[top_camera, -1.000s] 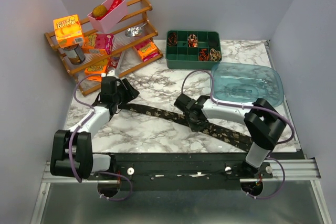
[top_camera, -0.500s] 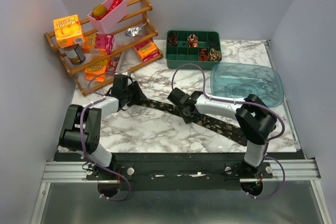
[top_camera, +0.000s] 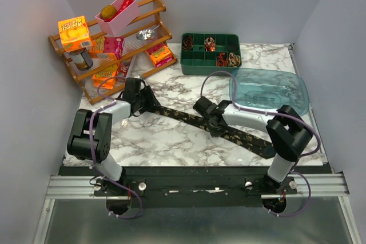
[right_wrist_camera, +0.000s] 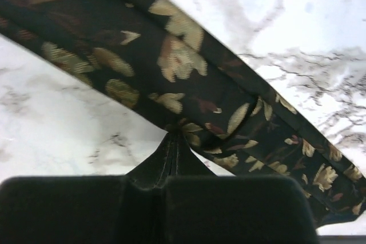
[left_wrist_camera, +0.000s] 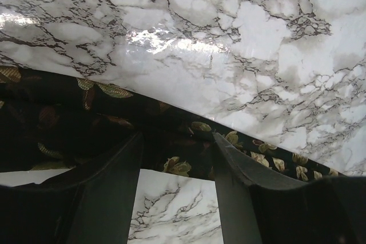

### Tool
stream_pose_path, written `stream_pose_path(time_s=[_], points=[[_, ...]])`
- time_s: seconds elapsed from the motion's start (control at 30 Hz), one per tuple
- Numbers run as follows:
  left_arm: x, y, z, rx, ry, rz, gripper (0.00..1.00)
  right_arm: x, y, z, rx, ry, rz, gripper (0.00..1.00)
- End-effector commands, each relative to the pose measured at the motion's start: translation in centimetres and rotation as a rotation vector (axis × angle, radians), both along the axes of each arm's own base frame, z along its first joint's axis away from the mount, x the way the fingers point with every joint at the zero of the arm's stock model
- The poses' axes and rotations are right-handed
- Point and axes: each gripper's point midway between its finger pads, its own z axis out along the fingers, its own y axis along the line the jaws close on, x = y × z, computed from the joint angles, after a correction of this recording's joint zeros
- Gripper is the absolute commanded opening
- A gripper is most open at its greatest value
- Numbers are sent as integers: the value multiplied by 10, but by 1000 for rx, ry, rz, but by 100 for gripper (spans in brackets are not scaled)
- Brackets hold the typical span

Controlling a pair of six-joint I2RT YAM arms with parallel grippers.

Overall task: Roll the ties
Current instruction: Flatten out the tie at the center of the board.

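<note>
Marble-patterned tabletop carries one dark leaf-patterned tie, lying flat on a diagonal between the arms and wholly unrolled. Coiled ties sit in the green tray at the back, so this one seems left to roll. The left gripper stands parted astride the tie's left end, gripping nothing. The right gripper is clenched at the tie's edge mid-length, and it pinches fabric.
</note>
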Motion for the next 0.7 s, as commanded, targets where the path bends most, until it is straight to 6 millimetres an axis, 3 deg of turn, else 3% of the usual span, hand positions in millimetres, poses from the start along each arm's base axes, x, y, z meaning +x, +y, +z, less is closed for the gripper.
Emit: stream_pose_path(time_s=[0.0, 0.23, 0.47, 0.67], points=[[-17, 12, -18, 49, 92, 32, 61, -7, -46, -17, -144, 89, -78, 1], [-26, 12, -21, 39, 112, 26, 62, 31, -64, -9, -166, 39, -126, 1], [-40, 7, -29, 1, 135, 18, 62, 44, -69, -9, -205, 10, -93, 1], [-45, 18, -25, 52, 129, 53, 62, 46, -64, -7, -175, 17, -66, 1]])
